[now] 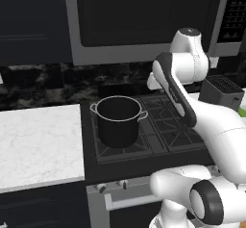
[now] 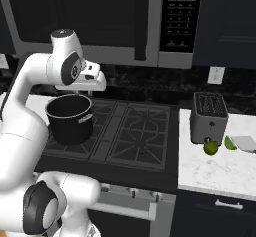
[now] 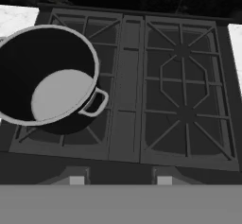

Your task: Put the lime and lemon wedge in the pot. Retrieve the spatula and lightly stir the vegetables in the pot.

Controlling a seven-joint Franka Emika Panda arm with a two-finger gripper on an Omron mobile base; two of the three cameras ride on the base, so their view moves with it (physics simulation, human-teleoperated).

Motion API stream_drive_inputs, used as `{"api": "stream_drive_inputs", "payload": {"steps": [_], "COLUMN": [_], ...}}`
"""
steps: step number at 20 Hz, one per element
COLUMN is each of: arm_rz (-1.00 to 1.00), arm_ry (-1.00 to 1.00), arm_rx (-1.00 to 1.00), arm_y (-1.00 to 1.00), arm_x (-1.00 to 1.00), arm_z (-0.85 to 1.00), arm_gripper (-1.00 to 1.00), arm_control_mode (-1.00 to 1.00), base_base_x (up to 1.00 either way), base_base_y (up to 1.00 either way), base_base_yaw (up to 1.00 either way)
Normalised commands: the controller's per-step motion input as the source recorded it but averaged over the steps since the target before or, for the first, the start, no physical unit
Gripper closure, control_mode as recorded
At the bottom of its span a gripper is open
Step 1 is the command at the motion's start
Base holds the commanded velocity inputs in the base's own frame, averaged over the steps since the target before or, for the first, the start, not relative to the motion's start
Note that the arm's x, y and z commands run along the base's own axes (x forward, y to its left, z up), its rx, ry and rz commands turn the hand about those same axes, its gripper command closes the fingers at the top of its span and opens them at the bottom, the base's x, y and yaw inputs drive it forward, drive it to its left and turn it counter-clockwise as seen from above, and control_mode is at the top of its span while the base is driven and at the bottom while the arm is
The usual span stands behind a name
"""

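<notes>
The pot [image 1: 118,121] stands on the stove [image 2: 135,131]; lime [image 2: 211,147] on the counter [image 2: 215,173].

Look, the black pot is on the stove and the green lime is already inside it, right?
Not quite. The pot is on the stove, but it is empty: the hand view looks straight into it and shows only its bare pale bottom. The lime sits on the white counter in front of the grey box, as the right base view shows.

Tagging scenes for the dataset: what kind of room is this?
A simulated home kitchen: a gas stove with a black pot on its left burner, a microwave mounted above, and a toaster on the marble counter beside it.
</notes>
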Motion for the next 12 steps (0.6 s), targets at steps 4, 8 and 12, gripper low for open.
{"api": "stream_drive_inputs", "payload": {"steps": [4, 8, 12], "arm_rz": [0.0, 0.0, 0.0], "arm_ry": [0.0, 0.0, 0.0], "arm_rx": [0.0, 0.0, 0.0], "arm_y": [0.0, 0.0, 0.0], "arm_x": [0.0, 0.0, 0.0], "arm_z": [0.0, 0.0, 0.0], "arm_gripper": [-1.0, -1.0, -1.0], "arm_control_mode": [1.0, 1.0, 1.0], "base_base_x": [0.0, 0.0, 0.0], "base_base_y": [-0.03, -0.41, -0.63], "base_base_yaw": [0.0, 0.0, 0.0]}}
